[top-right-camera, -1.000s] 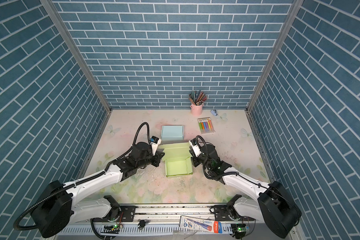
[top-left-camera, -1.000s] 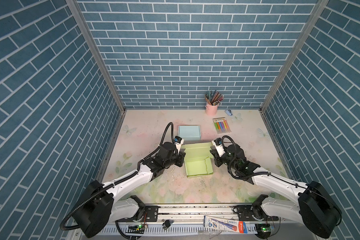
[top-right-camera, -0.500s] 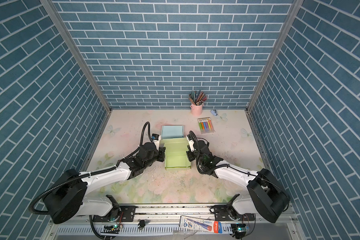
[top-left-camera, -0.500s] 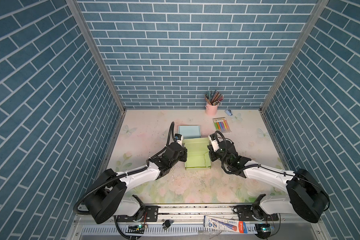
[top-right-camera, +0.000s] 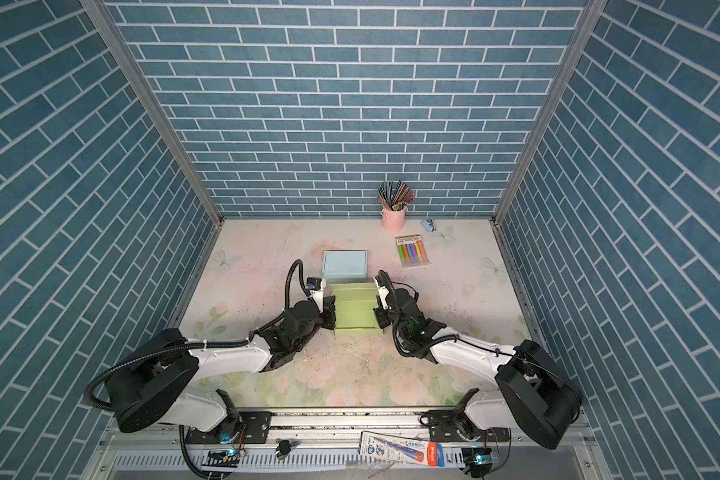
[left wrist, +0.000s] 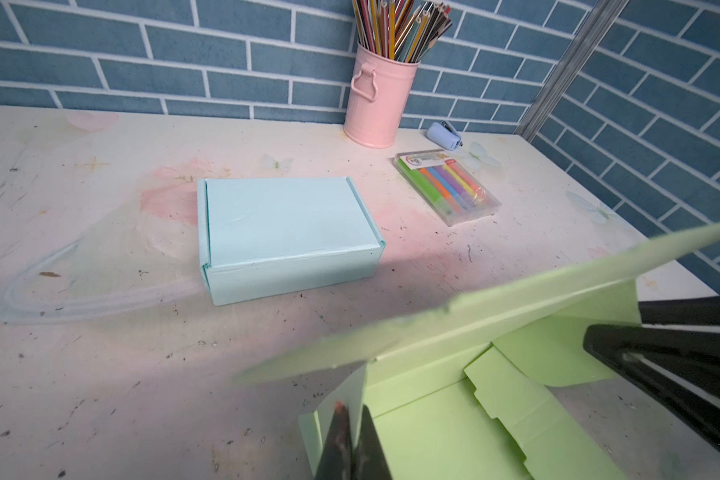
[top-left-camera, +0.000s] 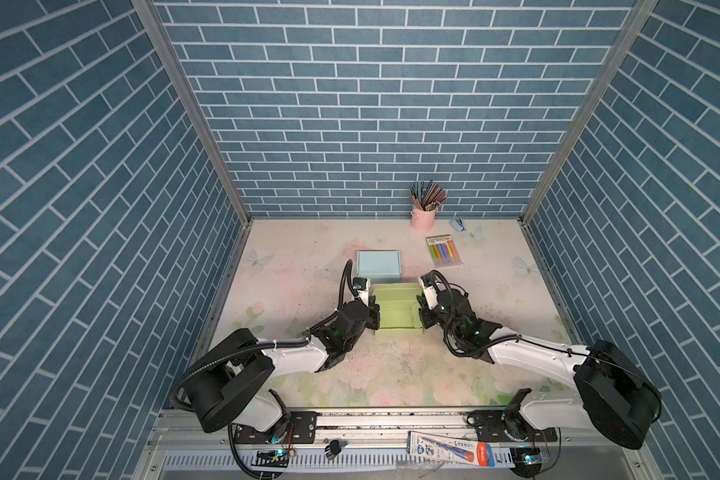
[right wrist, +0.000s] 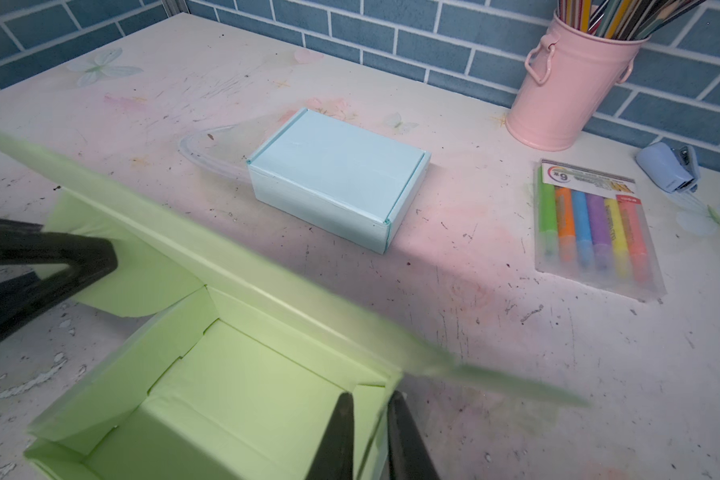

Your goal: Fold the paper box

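The light green paper box [top-left-camera: 395, 309] [top-right-camera: 355, 311] sits at the table's middle, its lid leaning forward over the open tray. In the wrist views the lid shows blurred above the box's inside [left wrist: 433, 428] [right wrist: 233, 395]. My left gripper [top-left-camera: 373, 312] [left wrist: 350, 405] is shut on the box's left wall. My right gripper [top-left-camera: 421, 318] [right wrist: 371, 399] straddles the right wall, its fingers slightly apart on either side of it.
A closed light blue box [top-left-camera: 378, 264] lies just behind the green one. Further back right are a pink cup of pencils [top-left-camera: 424, 216], a pack of highlighters [top-left-camera: 444, 250] and a small blue stapler [top-left-camera: 458, 225]. Blue brick walls enclose three sides.
The box has slid back toward the blue box with both grippers on its side walls, and the lid has swung forward over the tray. The right jaws have parted slightly.
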